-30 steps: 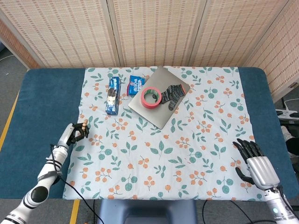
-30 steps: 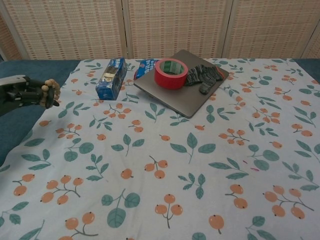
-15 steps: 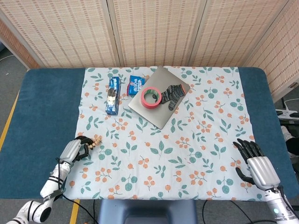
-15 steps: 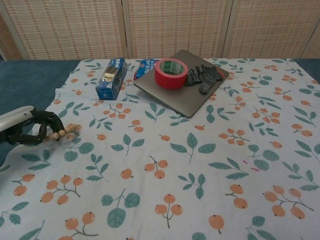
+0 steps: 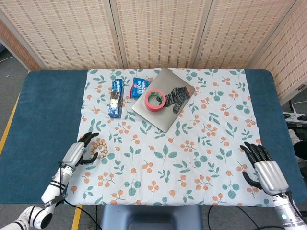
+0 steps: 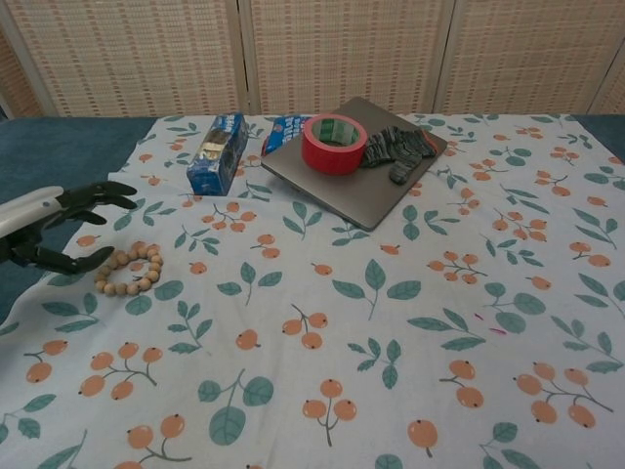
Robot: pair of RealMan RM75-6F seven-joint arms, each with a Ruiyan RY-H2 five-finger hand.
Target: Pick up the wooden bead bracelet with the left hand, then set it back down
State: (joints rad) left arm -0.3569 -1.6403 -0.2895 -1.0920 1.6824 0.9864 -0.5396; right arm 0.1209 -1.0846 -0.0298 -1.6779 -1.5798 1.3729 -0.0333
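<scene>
The wooden bead bracelet (image 5: 100, 147) (image 6: 129, 269) lies flat on the floral cloth near its left edge. My left hand (image 5: 79, 151) (image 6: 51, 225) sits just left of it with fingers spread apart, holding nothing; one fingertip lies close to the beads. My right hand (image 5: 263, 167) hovers above the table's front right corner, fingers apart and empty; only the head view shows it.
A grey laptop (image 5: 156, 112) at the back centre carries a red tape roll (image 5: 155, 99) and a dark glove (image 5: 178, 97). Two blue snack packs (image 5: 115, 97) (image 5: 140, 87) lie left of it. The floral cloth (image 5: 192, 153) covers a blue table (image 5: 43, 110).
The left hand came down from a raised position with the bracelet, laid it on the cloth and spread its fingers, letting it go. The right hand has not moved.
</scene>
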